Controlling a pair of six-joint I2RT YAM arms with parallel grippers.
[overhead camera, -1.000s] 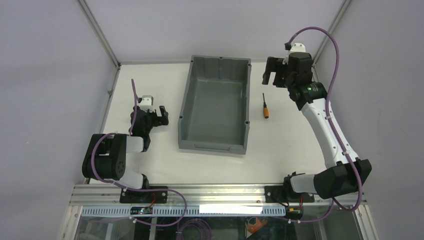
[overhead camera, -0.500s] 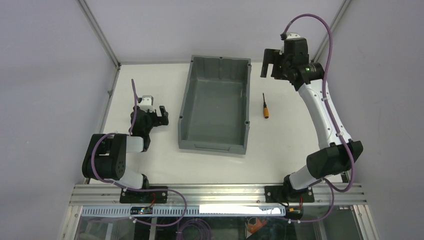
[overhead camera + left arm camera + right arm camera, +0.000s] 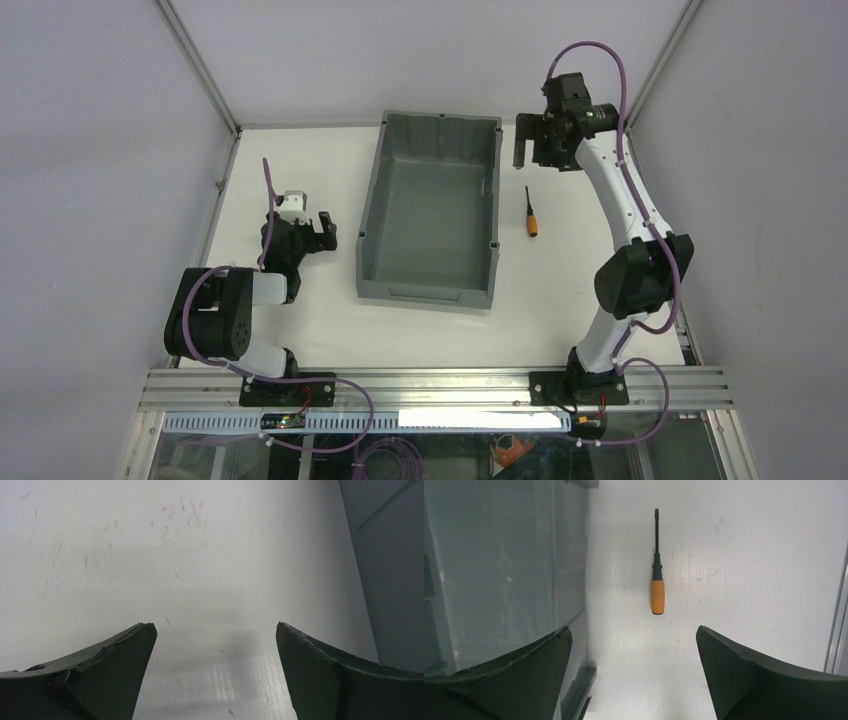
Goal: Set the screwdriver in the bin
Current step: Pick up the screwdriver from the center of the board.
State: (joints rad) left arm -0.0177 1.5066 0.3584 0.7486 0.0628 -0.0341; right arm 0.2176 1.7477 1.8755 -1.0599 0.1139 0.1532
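Note:
The screwdriver point(image 3: 531, 213), thin with an orange handle and black shaft, lies flat on the white table just right of the bin point(image 3: 432, 215), apart from it. The large grey bin holds nothing that I can see. My right gripper point(image 3: 531, 152) hovers open above the table beyond the screwdriver's tip, near the bin's far right corner. In the right wrist view the screwdriver point(image 3: 657, 587) lies ahead of the open right gripper point(image 3: 634, 630), handle nearest, with the bin's wall point(image 3: 499, 555) at left. My left gripper point(image 3: 322, 228) rests open and empty left of the bin.
The left wrist view shows the open left gripper point(image 3: 215, 630) over scratched bare table, with the bin's grey wall point(image 3: 395, 555) at right. A metal frame rail point(image 3: 440, 384) runs along the near edge. Enclosure walls stand close behind and to both sides.
My right arm has straightened and its gripper has shifted left, to a spot over the table beyond the screwdriver. The screwdriver, bin and left arm have not moved.

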